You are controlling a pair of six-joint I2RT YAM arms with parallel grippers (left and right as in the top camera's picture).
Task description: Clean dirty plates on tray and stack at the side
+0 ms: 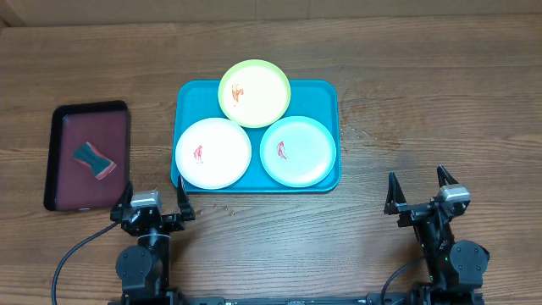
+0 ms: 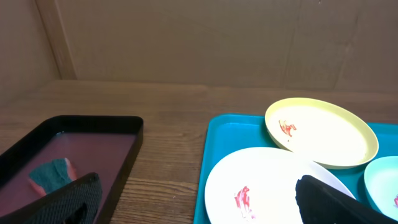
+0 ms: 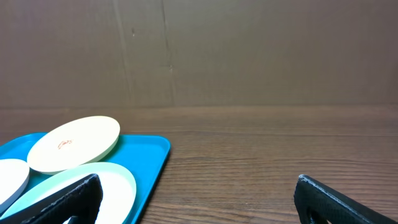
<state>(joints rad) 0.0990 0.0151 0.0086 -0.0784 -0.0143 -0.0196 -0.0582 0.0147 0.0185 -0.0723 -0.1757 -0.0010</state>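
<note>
In the left wrist view, the bottom edge cut off the white plate (image 2: 267, 174) and the right edge cut off the pale blue plate (image 2: 382, 180). My left hand (image 2: 198, 186) hid part of the sponge (image 2: 46, 176). Its lower end was not visible.

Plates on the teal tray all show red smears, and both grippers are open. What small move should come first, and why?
Probably the left gripper should reach toward the sponge in the dark tray. It is open, empty and the nearer one to it, and the plates cannot be wiped with nothing held.
</note>
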